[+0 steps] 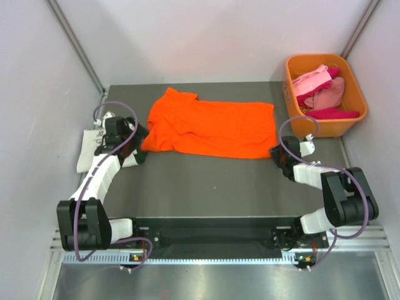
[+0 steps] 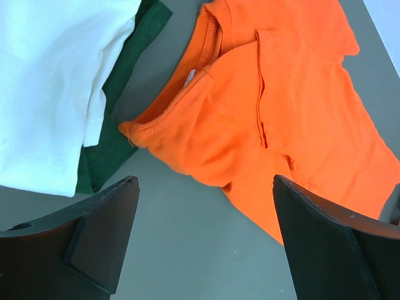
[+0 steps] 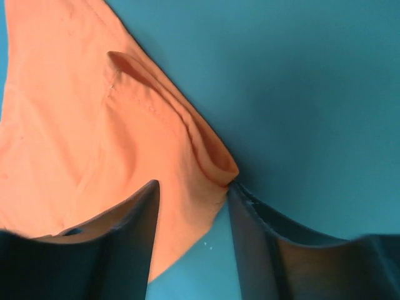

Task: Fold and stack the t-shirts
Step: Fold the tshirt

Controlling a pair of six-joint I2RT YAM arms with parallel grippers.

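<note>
Right claw (image 3: 192,187) astride orange t-shirt (image 1: 212,128) corner, grey table (image 1: 206,187), pale walls (image 1: 206,37)

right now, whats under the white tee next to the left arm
A dark green cloth pokes out from beneath the white t-shirt along its edge. How far it runs underneath, and whether anything else lies there, is covered.

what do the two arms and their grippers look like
Both the left arm and right arm have white links, bulky black joints and a looping purple cable. The left gripper and right gripper carry plain black, wedge-shaped fingers.
</note>
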